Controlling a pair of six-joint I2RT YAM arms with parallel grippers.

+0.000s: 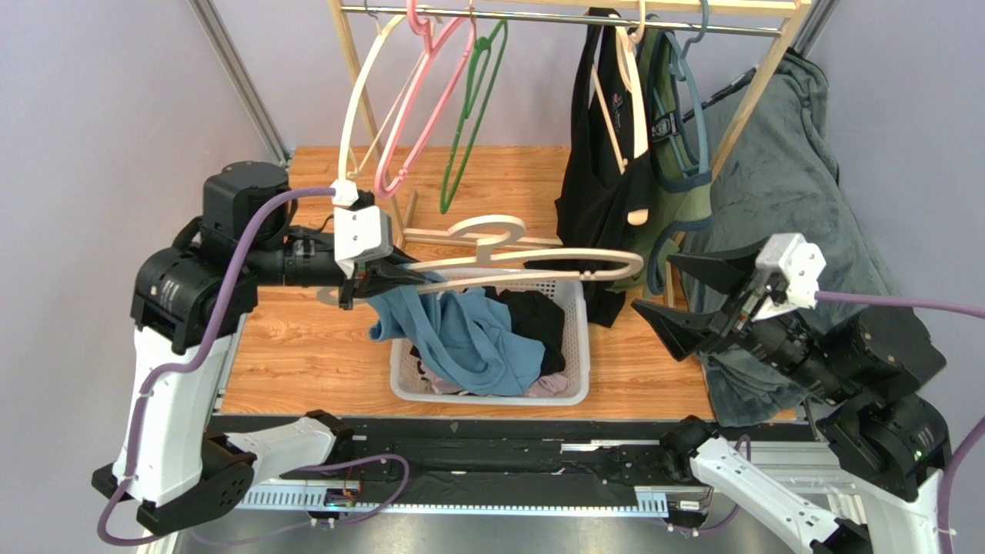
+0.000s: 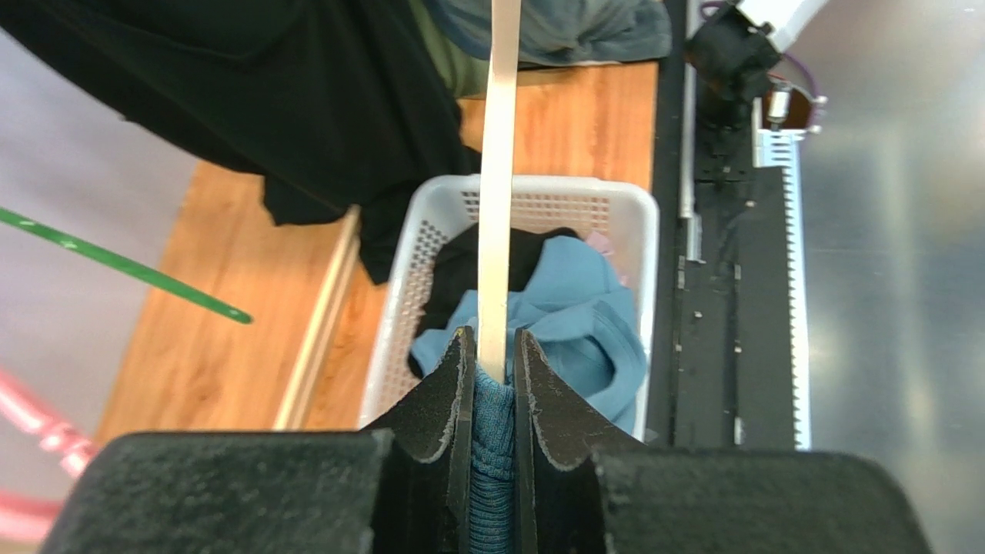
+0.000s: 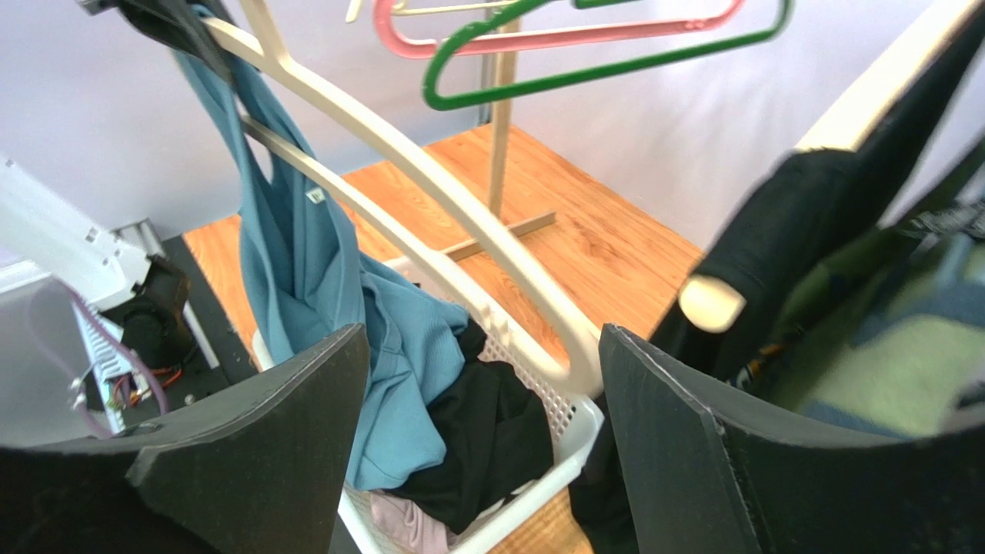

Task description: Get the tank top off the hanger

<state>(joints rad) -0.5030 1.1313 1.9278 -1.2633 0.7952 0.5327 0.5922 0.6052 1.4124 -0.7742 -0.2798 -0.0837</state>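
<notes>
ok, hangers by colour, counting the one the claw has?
Cream: 3 (empty cream hanger; cream hanger under the black garment; held hanger in the left claw)
Pink: 1 (pink hanger)
Green: 1 (green hanger)
Blue-grey: 1 (blue-grey hanger)
Total: 6

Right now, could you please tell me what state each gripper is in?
Left gripper: closed on the cream hanger, blue tank top fabric pinched in too.
Right gripper: open, holding nothing.
</notes>
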